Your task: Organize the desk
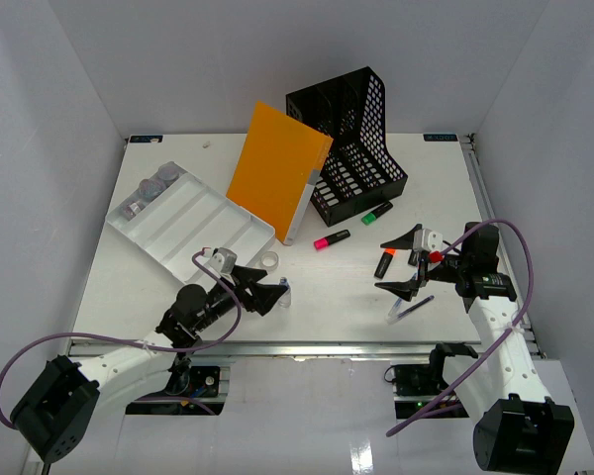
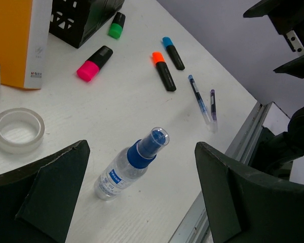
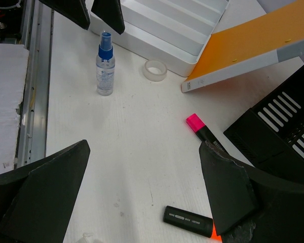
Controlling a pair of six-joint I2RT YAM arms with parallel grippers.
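Observation:
The white desk (image 1: 431, 173) carries scattered items. My left gripper (image 1: 269, 287) is open and empty, and a small clear spray bottle with a blue cap (image 2: 129, 164) stands upright just ahead of its fingers, untouched. My right gripper (image 1: 402, 263) is open and empty above an orange highlighter (image 1: 383, 262), whose black body shows in the right wrist view (image 3: 188, 221). A pink highlighter (image 1: 331, 239), a green one (image 1: 377, 213) and a blue one (image 2: 173, 52) lie near it. Two pens (image 1: 411, 309) lie by the front rail (image 1: 307, 346).
A white compartmented tray (image 1: 190, 220) sits at the left with small items in its far corner. A clear tape roll (image 1: 268, 259) lies beside it. An orange folder (image 1: 277, 173) leans on a black mesh magazine file (image 1: 351, 134) at the back.

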